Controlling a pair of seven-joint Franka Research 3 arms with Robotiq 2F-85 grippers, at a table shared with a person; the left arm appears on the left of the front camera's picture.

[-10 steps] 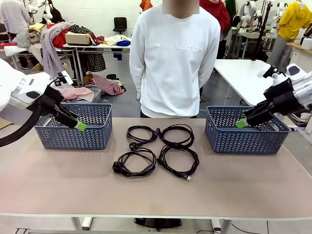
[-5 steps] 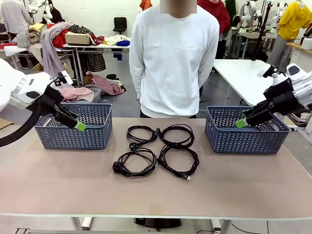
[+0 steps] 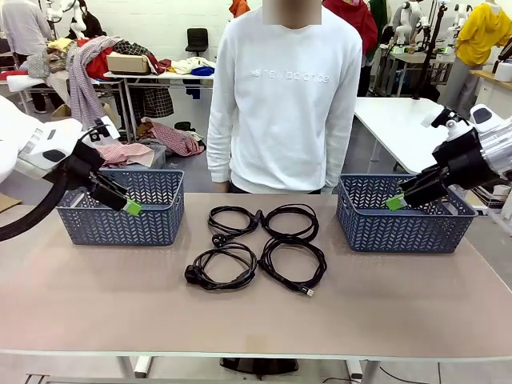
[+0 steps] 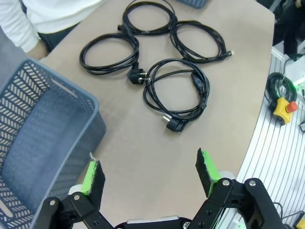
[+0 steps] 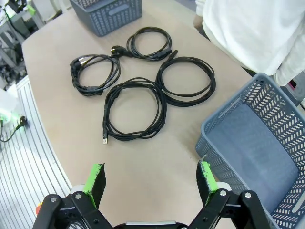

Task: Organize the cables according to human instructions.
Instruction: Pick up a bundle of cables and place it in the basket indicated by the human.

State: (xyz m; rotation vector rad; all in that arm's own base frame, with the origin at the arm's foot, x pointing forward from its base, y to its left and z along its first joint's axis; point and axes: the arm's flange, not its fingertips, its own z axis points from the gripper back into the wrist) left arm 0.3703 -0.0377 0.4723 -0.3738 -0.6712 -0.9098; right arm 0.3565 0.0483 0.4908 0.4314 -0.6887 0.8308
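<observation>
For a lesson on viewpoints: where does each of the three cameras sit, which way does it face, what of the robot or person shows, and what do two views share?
Front view: between the arms, facing across the table at the person; left hand and right hand show.
Left wrist view: on the left arm, looking down past its open hand at left basket and cables.
Right wrist view: likewise, over right basket; a white sleeve shows.
Shared: all four cables.

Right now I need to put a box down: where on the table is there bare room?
Bare: the near strip of the table in front of the cables, and the gaps between them and the left basket and right basket. Crowded: the middle, four coils lying close together.
</observation>
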